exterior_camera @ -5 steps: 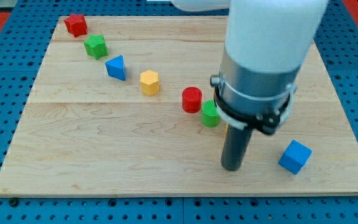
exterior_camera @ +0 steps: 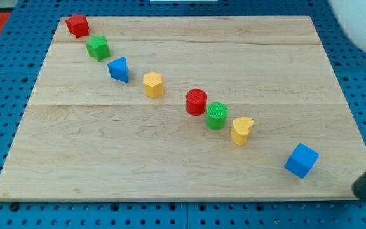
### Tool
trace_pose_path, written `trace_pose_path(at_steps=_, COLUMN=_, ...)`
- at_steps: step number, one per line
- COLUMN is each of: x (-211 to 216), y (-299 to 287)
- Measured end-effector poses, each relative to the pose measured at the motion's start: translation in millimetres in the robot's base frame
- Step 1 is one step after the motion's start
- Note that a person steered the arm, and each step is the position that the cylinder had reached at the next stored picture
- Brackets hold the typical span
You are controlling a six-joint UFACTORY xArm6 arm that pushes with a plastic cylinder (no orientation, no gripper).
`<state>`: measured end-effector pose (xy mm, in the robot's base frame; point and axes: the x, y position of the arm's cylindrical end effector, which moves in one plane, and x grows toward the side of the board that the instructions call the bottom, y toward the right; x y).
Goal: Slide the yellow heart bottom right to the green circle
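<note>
The yellow heart (exterior_camera: 241, 130) lies on the wooden board (exterior_camera: 107, 152), touching or almost touching the lower right side of the green circle (exterior_camera: 216, 115). The red circle (exterior_camera: 196, 101) sits against the green circle's upper left. My rod shows only at the view's bottom right corner, and my tip (exterior_camera: 365, 193) is at the board's bottom right corner, far right of the heart and right of the blue cube (exterior_camera: 301, 159).
A diagonal row runs from the view's top left: red star-like block (exterior_camera: 77, 25), green star-like block (exterior_camera: 98, 47), blue triangle (exterior_camera: 119, 69), yellow hexagon (exterior_camera: 152, 84). A blue pegboard surrounds the board.
The rod has moved away from beside the green circle to the bottom right corner of the board. The yellow heart, hidden before, now shows at the green circle's lower right.
</note>
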<state>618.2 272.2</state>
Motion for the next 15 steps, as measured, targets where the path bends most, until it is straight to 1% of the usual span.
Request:
trace_pose_path(at_steps=4, x=-1.1, y=45.6)
trace_pose_path(at_steps=5, x=-41.3, y=47.4)
trace_pose_path(at_steps=6, x=-135.9, y=25.7)
trace_pose_path(at_steps=7, x=-180.0, y=-55.2)
trace_pose_path(at_steps=8, x=-185.0, y=-104.2)
trace_pose_path(at_steps=9, x=-139.1, y=-123.0)
trace_pose_path(at_steps=10, x=-140.5, y=-146.7)
trace_pose_path(at_steps=11, x=-132.2, y=-171.5)
trace_pose_path(at_steps=12, x=-123.5, y=-179.9)
trace_pose_path(at_steps=13, x=-121.9, y=-147.8)
trace_pose_path(at_steps=14, x=-91.0, y=-148.3)
trace_pose_path(at_steps=15, x=-50.3, y=-154.5)
